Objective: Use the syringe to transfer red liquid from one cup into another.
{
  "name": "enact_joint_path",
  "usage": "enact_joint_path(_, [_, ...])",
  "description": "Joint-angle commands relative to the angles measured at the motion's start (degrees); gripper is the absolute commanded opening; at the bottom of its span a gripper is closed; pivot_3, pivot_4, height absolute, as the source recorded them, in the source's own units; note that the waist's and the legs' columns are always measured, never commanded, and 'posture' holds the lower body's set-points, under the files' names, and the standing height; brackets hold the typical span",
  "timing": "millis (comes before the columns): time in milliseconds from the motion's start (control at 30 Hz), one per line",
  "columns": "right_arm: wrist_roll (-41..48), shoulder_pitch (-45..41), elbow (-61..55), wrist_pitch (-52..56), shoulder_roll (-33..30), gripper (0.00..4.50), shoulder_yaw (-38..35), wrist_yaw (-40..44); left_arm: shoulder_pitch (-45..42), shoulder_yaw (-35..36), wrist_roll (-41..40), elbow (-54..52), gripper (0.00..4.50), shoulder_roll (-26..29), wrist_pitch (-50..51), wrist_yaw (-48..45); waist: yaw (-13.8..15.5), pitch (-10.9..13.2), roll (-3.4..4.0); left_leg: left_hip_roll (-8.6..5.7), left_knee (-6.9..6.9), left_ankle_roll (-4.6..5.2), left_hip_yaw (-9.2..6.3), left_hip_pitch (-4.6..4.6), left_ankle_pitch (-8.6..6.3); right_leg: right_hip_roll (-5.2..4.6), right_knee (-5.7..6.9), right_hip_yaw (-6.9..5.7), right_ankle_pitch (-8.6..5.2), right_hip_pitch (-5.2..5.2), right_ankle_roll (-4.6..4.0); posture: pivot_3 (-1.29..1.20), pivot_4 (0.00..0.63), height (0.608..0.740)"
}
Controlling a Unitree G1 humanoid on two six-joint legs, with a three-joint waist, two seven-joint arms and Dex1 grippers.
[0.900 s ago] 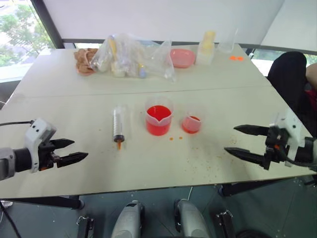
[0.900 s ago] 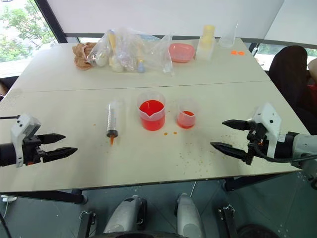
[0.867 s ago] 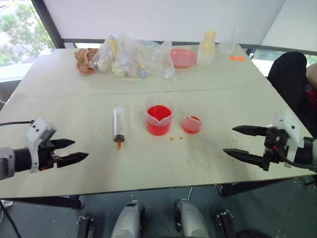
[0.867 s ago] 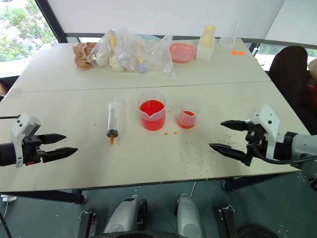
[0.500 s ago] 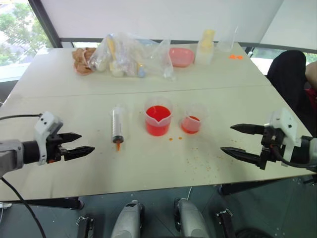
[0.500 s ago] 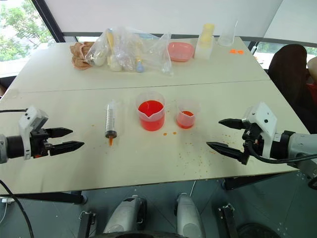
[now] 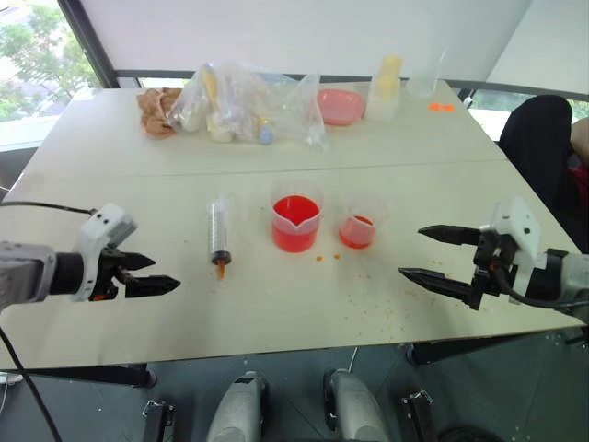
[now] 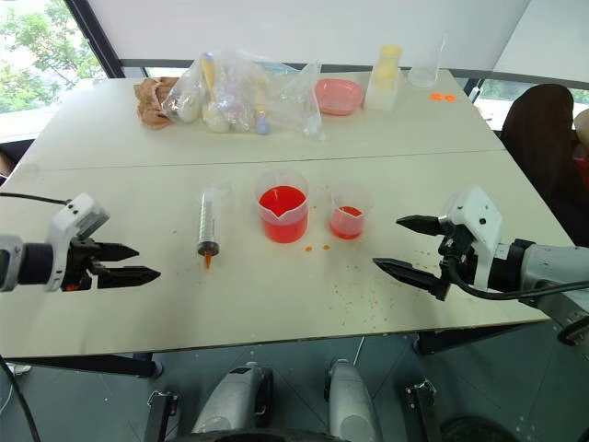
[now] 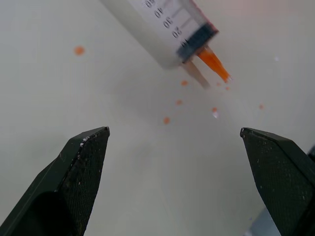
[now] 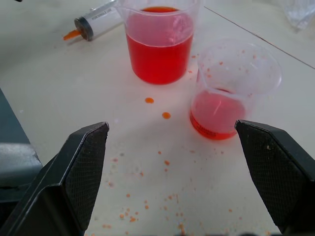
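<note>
While the clear spouted beaker [image 7: 295, 222] stands about half full of red liquid [image 7: 294, 212] and the smaller clear cup [image 7: 358, 226] beside it holds a shallow layer, the graduated, orange-tipped syringe [image 7: 219, 234] lies flat on the speckled table [image 7: 276, 313], left gripper [image 7: 156, 273] and right gripper [image 7: 425, 252] both spread wide and empty.

Both arms reach inward over the table's [image 7: 276, 313] near edge, left gripper [image 7: 158, 275] and right gripper [image 7: 433, 253] spread wide, empty.
</note>
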Motion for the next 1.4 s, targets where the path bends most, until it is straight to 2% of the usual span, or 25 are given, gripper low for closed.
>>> enact_joint_path(33, [1.6,-5.3,-1.7,-1.9,0.1,4.32,1.2,0.0,-22.0,-4.8,1.1,6.5,4.43,-9.3,15.0,8.4,0.8,0.0,-0.04,-0.07,0.08,0.01,-0.06,-0.02,0.01,0.02,0.04,-0.02,-0.01,0.03,0.05,0.0,0.15,0.74])
enact_joint_path(100, [0.8,-8.3,-1.6,-3.4,-0.7,4.32,3.0,1.2,-33.2,-6.8,2.4,14.6,4.43,-15.3,20.2,13.3,1.2,0.0,-0.24,-0.21,0.32,0.02,-0.21,-0.05,0.03,0.09,0.09,-0.17,0.07,0.19,0.18,0.0,0.15,0.74])
enact_joint_path(167, [-0.6,-11.2,-0.7,-5.1,-1.0,4.32,5.2,2.6,-41.3,-9.8,2.1,24.7,4.43,-18.7,20.8,17.4,0.9,0.0,-0.3,-0.29,0.31,0.02,-0.21,0.04,0.04,0.08,0.09,-0.14,0.19,0.31,0.4,0.0,0.15,0.74])
enact_joint_path(300, [-2.4,-15.6,-0.4,-8.1,0.0,4.32,9.5,3.9,-50.4,-17.1,3.7,36.4,4.43,-22.8,20.8,21.6,-0.3,0.0,-0.29,-0.3,0.13,0.04,-0.19,0.07,0.02,0.05,0.15,-0.11,0.15,0.18,0.49,0.0,0.15,0.74])
enact_joint_path(433, [-3.1,-17.7,-1.6,-9.8,1.0,4.32,11.8,3.7,-54.2,-21.9,5.8,45.1,4.43,-25.6,20.8,23.8,-0.5,0.0,-0.28,-0.27,0.04,0.04,-0.21,0.0,0.02,0.08,0.26,-0.11,0.15,-0.02,0.49,0.0,0.15,0.74])
enact_joint_path(567, [-3.3,-17.8,-3.0,-10.3,1.9,4.32,12.7,2.6,-54.5,-24.2,8.4,48.6,4.43,-27.7,20.8,24.9,-0.3,0.0,-0.29,-0.27,0.04,0.04,-0.21,-0.02,0.02,0.07,0.24,-0.09,0.15,-0.03,0.48,0.0,0.15,0.74])
enact_joint_path(700, [-3.4,-16.9,-3.5,-10.5,3.8,4.32,13.0,0.8,-52.8,-22.0,11.4,52.4,4.43,-32.0,19.8,25.8,0.3,0.0,-0.29,-0.28,0.08,0.03,-0.24,-0.07,0.03,0.04,0.2,-0.09,0.15,-0.01,0.48,0.0,0.15,0.74])
enact_joint_path(900, [-3.9,-15.6,-3.3,-10.5,5.1,4.32,13.0,-0.8,-52.9,-18.0,17.2,60.3,4.43,-38.9,12.1,27.7,1.2,-0.1,-0.2,-0.33,0.13,0.03,-0.21,-0.02,0.03,-0.02,0.19,-0.07,0.15,0.07,0.47,0.0,0.15,0.74])
enact_joint_path(933, [-3.8,-15.4,-3.3,-10.4,5.0,4.32,12.8,-0.9,-53.0,-18.0,18.0,60.8,3.93,-39.5,11.1,27.5,1.2,-0.1,-0.19,-0.34,0.13,0.03,-0.22,0.01,0.03,-0.02,0.18,-0.08,0.15,0.11,0.47,0.0,0.15,0.74])
enact_joint_path(967, [-3.7,-15.2,-3.4,-10.3,4.9,4.32,12.6,-1.0,-52.9,-17.9,18.7,61.0,3.69,-39.9,10.7,27.3,1.2,-0.1,-0.19,-0.34,0.13,0.03,-0.23,0.03,0.03,-0.02,0.18,-0.08,0.15,0.14,0.47,0.0,0.15,0.74])
enact_joint_path(1033, [-3.5,-14.8,-3.5,-10.2,4.7,4.32,12.2,-1.0,-52.8,-17.8,20.0,61.2,2.86,-40.5,10.1,27.0,1.2,-0.1,-0.19,-0.34,0.15,0.01,-0.23,0.04,0.04,-0.02,0.19,-0.07,0.15,0.16,0.46,0.0,0.15,0.74])
enact_joint_path(1167, [-3.4,-13.9,-3.6,-9.7,4.4,4.32,11.8,-1.2,-52.3,-15.5,21.1,60.9,1.61,-41.3,10.1,27.2,1.2,-0.1,-0.19,-0.34,0.18,0.01,-0.25,0.04,0.04,-0.02,0.19,-0.08,0.16,0.19,0.46,0.0,0.15,0.74])
enact_joint_path(1200, [-3.4,-13.7,-3.7,-9.6,4.3,4.32,11.7,-1.2,-52.1,-15.0,21.3,60.7,1.47,-41.6,10.4,27.2,1.2,-0.1,-0.19,-0.34,0.18,0.01,-0.25,0.03,0.04,-0.02,0.19,-0.08,0.16,0.18,0.47,0.0,0.15,0.74])
enact_joint_path(1300, [-3.0,-13.5,-2.9,-9.1,4.0,4.32,10.7,-1.3,-51.6,-15.3,21.5,54.7,1.44,-40.6,6.0,24.6,1.1,-0.1,-0.19,-0.34,0.18,0.01,-0.25,0.04,0.04,-0.02,0.2,-0.08,0.16,0.18,0.47,0.0,0.15,0.74])
enact_joint_path(1333, [-2.8,-13.4,-2.5,-9.0,3.9,4.32,9.9,-1.3,-51.7,-15.7,21.9,51.8,1.43,-40.0,2.3,23.1,1.2,-0.1,-0.2,-0.33,0.18,0.01,-0.26,0.03,0.04,-0.02,0.2,-0.08,0.16,0.18,0.47,0.0,0.15,0.74])
enact_joint_path(1400, [-0.4,-14.0,-1.0,-8.1,4.2,4.32,6.5,-2.1,-53.4,-12.1,21.4,46.6,1.43,-39.7,-8.8,21.0,1.3,0.0,-0.31,-0.26,0.19,-0.01,-0.28,-0.01,0.05,-0.04,0.19,-0.09,0.17,0.16,0.45,0.0,0.15,0.74])
